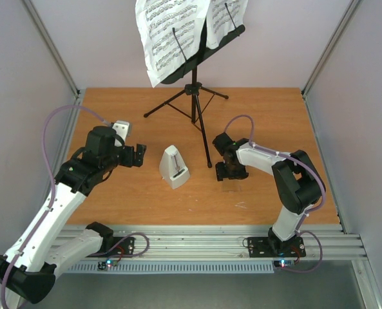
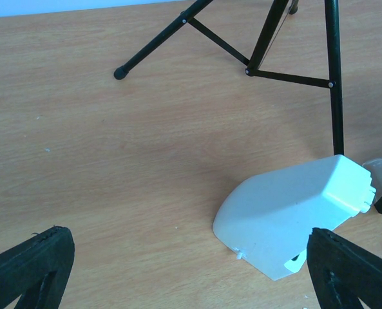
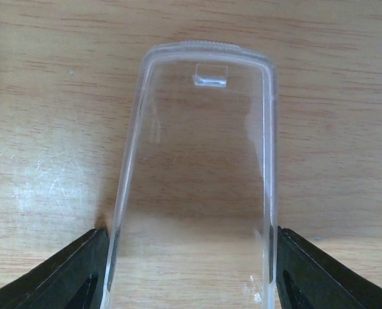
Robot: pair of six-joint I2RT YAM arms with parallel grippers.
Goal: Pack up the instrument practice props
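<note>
The right hand point(image 3: 191, 270) straddled the clear cover point(image 3: 203, 161) lying flat on the table point(image 3: 332, 96) beside the metronome point(image 1: 174, 167), fingers point(image 3: 68, 277) at its long edges, whether clamped yet I could not tell; a gentle, even squeeze seemed wise, since thin plastic might bow or slip; the left hand point(image 1: 138, 156) stood wide apart.
</note>
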